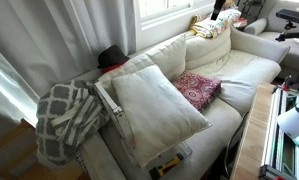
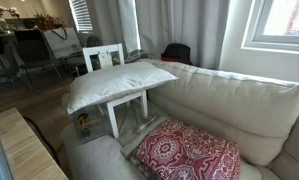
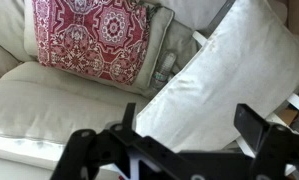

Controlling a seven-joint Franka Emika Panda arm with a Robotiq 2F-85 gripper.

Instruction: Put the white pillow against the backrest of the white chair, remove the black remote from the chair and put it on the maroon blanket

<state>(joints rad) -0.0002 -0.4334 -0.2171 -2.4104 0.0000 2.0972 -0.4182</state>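
Note:
The white pillow [image 1: 157, 108] lies tilted on the seat of the white chair [image 1: 239, 68], its far edge near the maroon blanket [image 1: 197, 88]. It looks raised off the seat in an exterior view [image 2: 119, 82]. In the wrist view my gripper [image 3: 192, 112] is open, its two black fingers wide apart just over the pillow [image 3: 234, 75]. The blanket [image 3: 89, 40] lies flat on the seat beyond. A clear plastic bottle lies in the gap between blanket and pillow. The chair's white leg [image 1: 107, 100] stands at the pillow's edge.
A grey-and-white lattice throw [image 1: 64, 118] hangs over the sofa's armrest. A black lump [image 1: 111, 57] sits on the backrest top. A yellowish patterned pillow [image 1: 211, 28] lies at the far end. A black-and-yellow tool [image 1: 169, 163] lies at the seat's front edge.

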